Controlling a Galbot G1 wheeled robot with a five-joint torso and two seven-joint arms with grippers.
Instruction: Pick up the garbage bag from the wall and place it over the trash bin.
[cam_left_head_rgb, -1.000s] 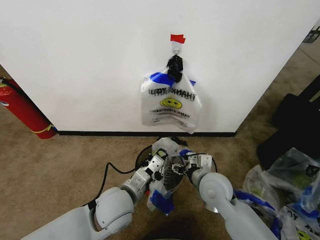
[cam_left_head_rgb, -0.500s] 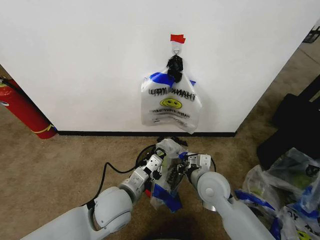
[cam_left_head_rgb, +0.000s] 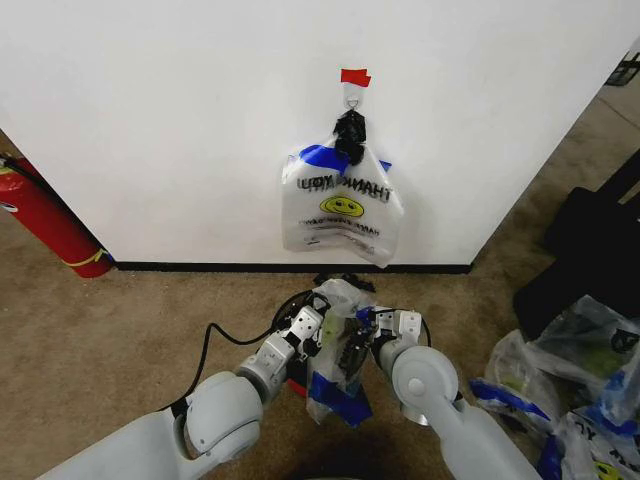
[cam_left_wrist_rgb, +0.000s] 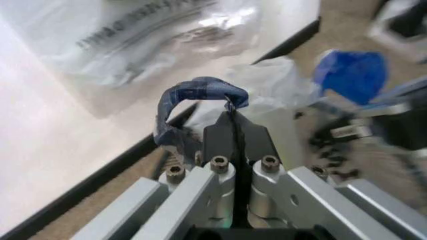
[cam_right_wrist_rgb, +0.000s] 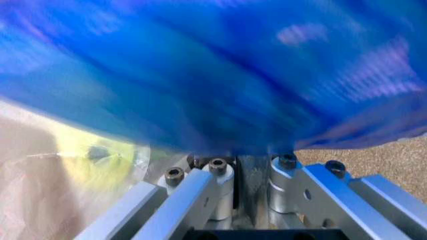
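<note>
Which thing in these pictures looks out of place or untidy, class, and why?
Loose translucent plastic shopping bags with blue handles lie heaped on the brown carpet to the robot's right. They look strewn about, unlike the clipped bunch of bags hanging neatly from the white wall's small metal hook.

we note a red cylindrical fire extinguisher (cam_left_head_rgb: 45, 225) leaning at far left on brown carpet (cam_left_head_rgb: 100, 330); crumpled translucent plastic bags (cam_left_head_rgb: 580, 390) heaped at lower right.
</note>
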